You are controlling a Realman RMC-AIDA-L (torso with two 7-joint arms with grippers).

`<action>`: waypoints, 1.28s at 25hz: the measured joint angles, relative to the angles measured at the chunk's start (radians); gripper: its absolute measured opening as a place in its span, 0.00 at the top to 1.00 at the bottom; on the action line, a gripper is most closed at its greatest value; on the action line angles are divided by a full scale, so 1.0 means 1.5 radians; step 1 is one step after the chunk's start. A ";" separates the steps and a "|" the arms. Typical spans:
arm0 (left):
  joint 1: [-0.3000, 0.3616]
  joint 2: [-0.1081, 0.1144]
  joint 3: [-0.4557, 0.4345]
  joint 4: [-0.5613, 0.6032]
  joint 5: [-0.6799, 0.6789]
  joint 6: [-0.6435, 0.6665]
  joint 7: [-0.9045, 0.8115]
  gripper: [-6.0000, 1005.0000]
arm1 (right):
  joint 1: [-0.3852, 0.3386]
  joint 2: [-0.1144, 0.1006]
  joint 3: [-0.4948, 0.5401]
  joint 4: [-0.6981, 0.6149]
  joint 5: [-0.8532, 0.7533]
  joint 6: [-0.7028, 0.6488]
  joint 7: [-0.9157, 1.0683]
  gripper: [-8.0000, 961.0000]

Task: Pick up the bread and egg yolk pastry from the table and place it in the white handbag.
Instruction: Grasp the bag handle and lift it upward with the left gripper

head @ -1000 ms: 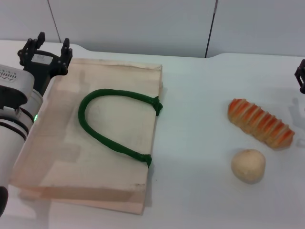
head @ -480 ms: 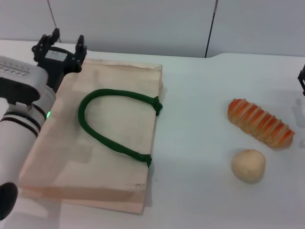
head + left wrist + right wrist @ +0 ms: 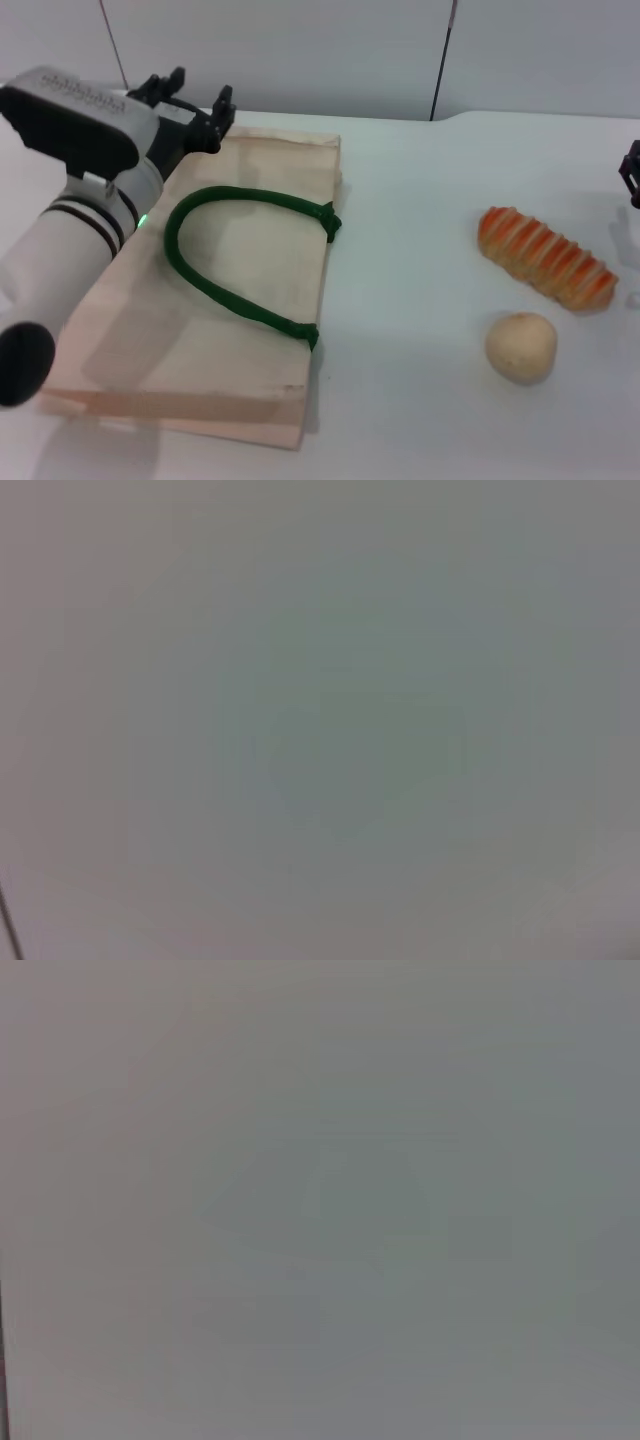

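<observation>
The left pincer (image 3: 195,100), fingers apart and empty, hovers at upper left over the white handbag (image 3: 240,290). The bread (image 3: 546,259) and egg yolk pastry (image 3: 520,346) lie at right. The right pincer (image 3: 632,172) sits at the right edge, its state impossible to tell.

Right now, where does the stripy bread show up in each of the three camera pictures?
Head view: the bread lies on the table's right side, just beyond the round pastry and far right of the bag.
Left wrist view: not in it, only blank grey.
Right wrist view: not in it, only blank grey.
Shared landmark: none; neither wrist view shows anything recognisable.
</observation>
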 joint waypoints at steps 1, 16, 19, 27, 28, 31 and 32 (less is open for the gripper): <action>0.003 0.002 -0.007 0.015 0.000 -0.020 0.006 0.46 | 0.002 0.000 0.000 0.001 0.000 -0.003 0.000 0.16; 0.101 -0.018 -0.196 0.297 0.005 -0.386 0.137 0.48 | 0.012 0.000 0.000 0.008 0.000 -0.023 0.000 0.17; 0.103 -0.024 -0.239 0.333 0.001 -0.472 0.133 0.50 | 0.013 0.000 0.000 0.008 0.000 -0.024 0.000 0.17; 0.091 -0.027 -0.335 0.393 -0.002 -0.670 0.073 0.52 | 0.025 0.000 0.000 0.009 0.000 -0.046 -0.001 0.17; 0.086 -0.027 -0.349 0.399 0.000 -0.697 0.064 0.52 | 0.026 0.000 0.000 0.009 0.000 -0.047 -0.001 0.17; 0.071 -0.026 -0.387 0.410 0.012 -0.764 0.043 0.51 | 0.026 0.000 0.000 0.010 0.000 -0.048 -0.001 0.17; 0.068 -0.026 -0.395 0.411 0.017 -0.775 0.039 0.51 | 0.027 0.000 0.000 0.010 0.000 -0.048 -0.001 0.17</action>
